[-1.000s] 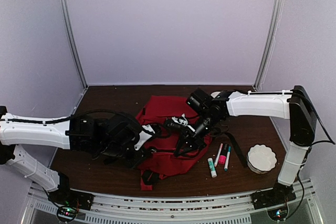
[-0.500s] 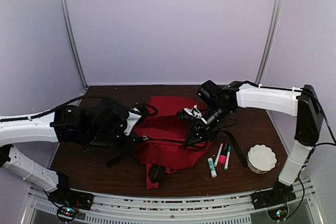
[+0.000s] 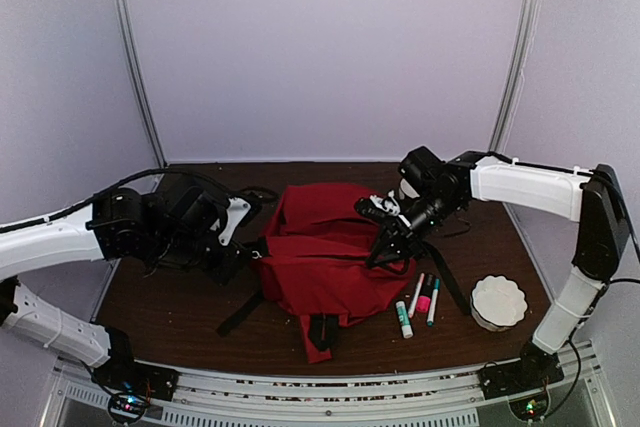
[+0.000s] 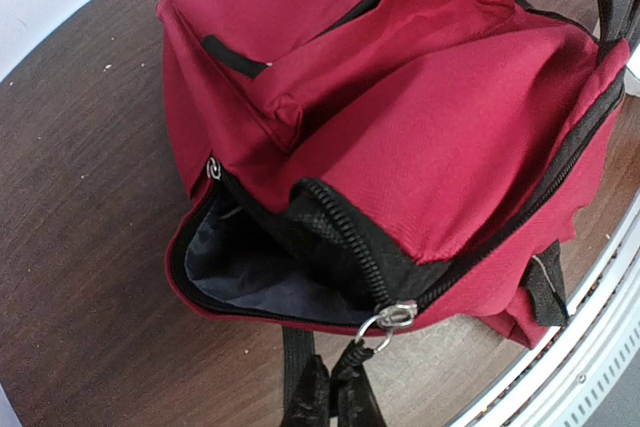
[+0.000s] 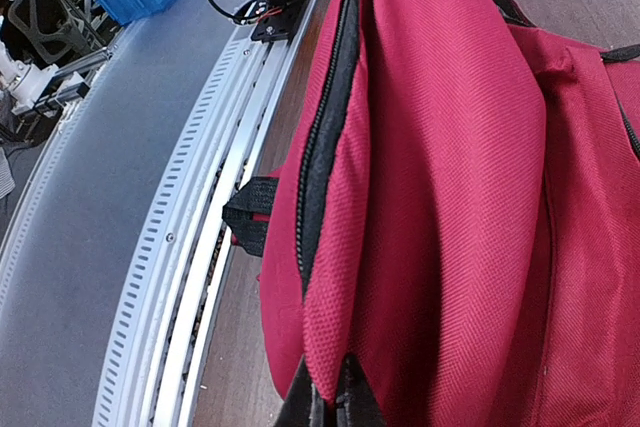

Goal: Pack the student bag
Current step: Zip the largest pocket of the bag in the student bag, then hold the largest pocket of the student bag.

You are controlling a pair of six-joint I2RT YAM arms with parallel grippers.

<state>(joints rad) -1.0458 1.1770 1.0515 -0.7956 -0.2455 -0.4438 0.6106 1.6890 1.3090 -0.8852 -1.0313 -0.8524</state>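
Note:
The red student bag [image 3: 320, 257] lies in the middle of the table, stretched between my two grippers. My left gripper [image 4: 335, 379] is shut on the black cord of the metal zip pull [image 4: 392, 315], at the bag's left side [image 3: 255, 247]. Beside the pull the zip stands partly open and shows the grey lining [image 4: 255, 272]. My right gripper [image 5: 330, 402] is shut on a fold of red fabric next to the black zip [image 5: 318, 147], at the bag's right side [image 3: 388, 250]. What is inside the bag is hidden.
Several markers [image 3: 424, 299] and a green-capped glue stick [image 3: 403, 319] lie right of the bag. A white fluted bowl [image 3: 498, 302] stands at the front right. Black straps [image 3: 238, 314] trail onto the brown table [image 3: 180, 317]. The slotted metal rail [image 5: 170, 247] runs along the near edge.
Both grippers have moved apart and away from the near edge, the left one leftwards and the right one rightwards. The bag has stayed in about the same place and now sits fuller and stretched.

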